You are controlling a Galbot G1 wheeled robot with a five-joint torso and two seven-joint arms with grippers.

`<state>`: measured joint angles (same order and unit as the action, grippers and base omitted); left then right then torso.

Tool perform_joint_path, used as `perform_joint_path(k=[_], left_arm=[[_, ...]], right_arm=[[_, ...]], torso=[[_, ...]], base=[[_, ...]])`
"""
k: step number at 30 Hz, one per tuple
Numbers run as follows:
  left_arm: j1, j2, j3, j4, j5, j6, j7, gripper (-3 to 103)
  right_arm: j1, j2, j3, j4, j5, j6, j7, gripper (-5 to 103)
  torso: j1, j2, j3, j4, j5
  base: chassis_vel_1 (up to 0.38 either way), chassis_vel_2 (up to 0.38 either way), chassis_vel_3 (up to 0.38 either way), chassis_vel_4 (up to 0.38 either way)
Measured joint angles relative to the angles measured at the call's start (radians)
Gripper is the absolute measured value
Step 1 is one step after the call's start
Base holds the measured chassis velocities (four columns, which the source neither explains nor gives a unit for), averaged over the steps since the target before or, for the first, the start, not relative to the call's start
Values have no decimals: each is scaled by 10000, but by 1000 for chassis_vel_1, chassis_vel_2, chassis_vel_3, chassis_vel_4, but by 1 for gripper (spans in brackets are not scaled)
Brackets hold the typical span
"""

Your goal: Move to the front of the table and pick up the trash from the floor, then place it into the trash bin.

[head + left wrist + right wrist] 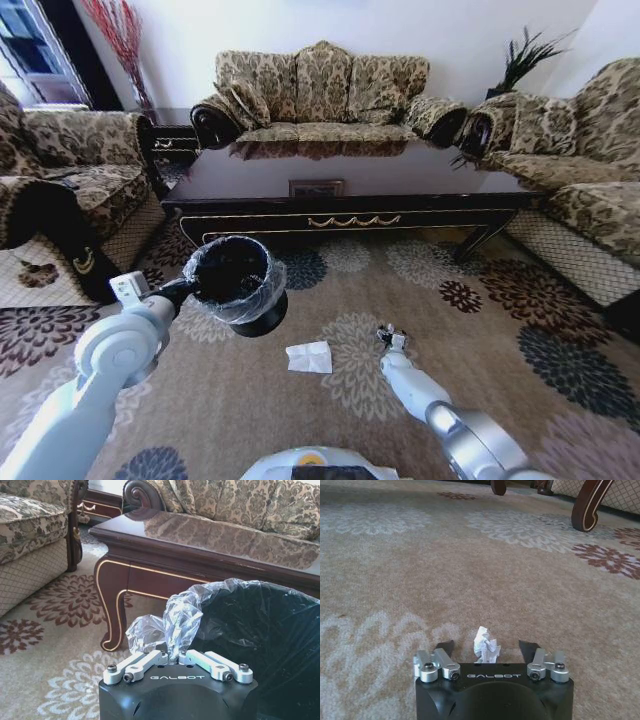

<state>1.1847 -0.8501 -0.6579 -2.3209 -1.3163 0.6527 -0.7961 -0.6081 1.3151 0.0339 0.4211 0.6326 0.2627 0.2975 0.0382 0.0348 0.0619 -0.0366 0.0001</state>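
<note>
The floor, a beige carpet with round floral medallions, is spreading across the foreground, and the long dark table with gold scroll trim is standing across it just ahead of the robot, with patterned sofas ringing it on three sides. The trash bin, black with a clear liner folded over its rim, is hanging tilted above the carpet in front of the table, toward the robot's left. The left gripper is holding it at the near rim, its fingers closed on the rim and the bunched liner. A flat white napkin is lying on the carpet just below the bin and to its right, between the two arms. The right gripper is reaching down low over the carpet to the right of the napkin, its fingers standing apart on either side of a small crumpled white scrap, which is sitting on the floor between them; whether they are touching it cannot be told.
</note>
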Motion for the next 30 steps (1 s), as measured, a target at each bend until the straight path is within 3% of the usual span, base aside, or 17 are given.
perform_joint_path(k=[5, 6, 9, 15, 16, 18, 20, 25, 30], left_arm=[[60, 37, -76, -35, -7, 0, 0, 4], [60, 37, -76, -35, -7, 0, 0, 4], [62, 12, -84, -37, -7, 0, -1, 4], [48, -62, -71, -38, 7, 0, 0, 4], [38, -78, -44, -37, 17, 0, 0, 4], [34, -85, -27, -37, 18, 0, 1, 4], [24, -96, 8, -26, 31, 0, 5, 4], [70, -147, 90, 5, 100, 0, 6, 4], [386, -400, 477, -24, 352, -1, 6, 4]], right_arm=[[-140, -22, 21, 254, -19, 13, 52, 55], [-140, -22, 21, 254, -19, 13, 52, 55], [-486, -164, 17, 826, 7, 9, 289, 38], [-1229, -476, -34, 1987, 159, 8, 569, 22], [-1463, -575, -21, 2315, 211, 9, 622, 12], [-1590, -629, -7, 2499, 242, 8, 656, 12], [-1941, -828, 40, 3067, 314, 9, 730, 3], [-2430, -1267, 93, 4127, 462, 9, 846, 0], [-3279, -2161, 241, 6191, 441, 90, 988, 0]], torso=[[0, 1, 0, 0, 0], [0, 1, 0, 0, 0], [0, 1, 1, -9, -2], [0, 0, 1, -5, 0], [0, 1, 0, -4, -1], [0, 2, 1, -4, -2], [0, 2, 1, -5, 1], [0, 2, 1, -4, 0], [0, 3, 1, -4, -3]], base=[[0, 0, 0, 0], [0, 0, 0, 0], [0, 0, 0, 0], [0, 0, 0, 0], [0, 0, 0, 0], [0, 0, 0, 0], [0, 0, 0, 0], [0, 0, 0, 0], [0, 0, 0, 0]])
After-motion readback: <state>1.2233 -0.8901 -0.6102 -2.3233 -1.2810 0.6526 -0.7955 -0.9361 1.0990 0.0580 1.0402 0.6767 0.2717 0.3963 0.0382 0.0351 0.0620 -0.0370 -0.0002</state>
